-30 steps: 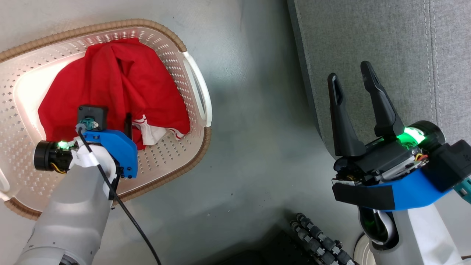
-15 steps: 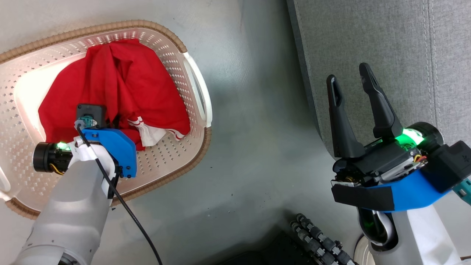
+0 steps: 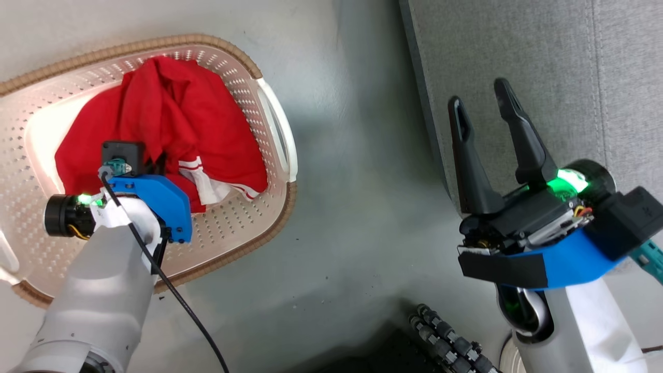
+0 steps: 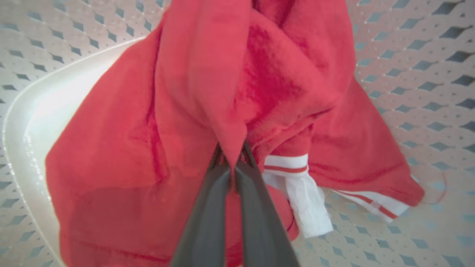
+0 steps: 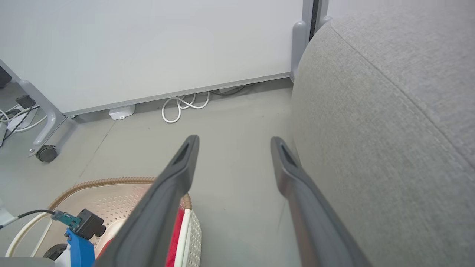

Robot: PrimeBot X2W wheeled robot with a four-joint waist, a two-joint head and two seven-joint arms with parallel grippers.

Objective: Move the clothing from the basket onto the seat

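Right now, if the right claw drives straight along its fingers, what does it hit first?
Probably bare floor, in the gap between basket and seat. The open right claw has nothing between its tips. Depth is unclear, and one finger runs close beside the seat.

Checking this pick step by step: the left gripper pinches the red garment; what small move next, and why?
Probably lift the left gripper up: it is shut on a fold of the red garment, which lies inside the basket and must clear the rim to reach the seat.
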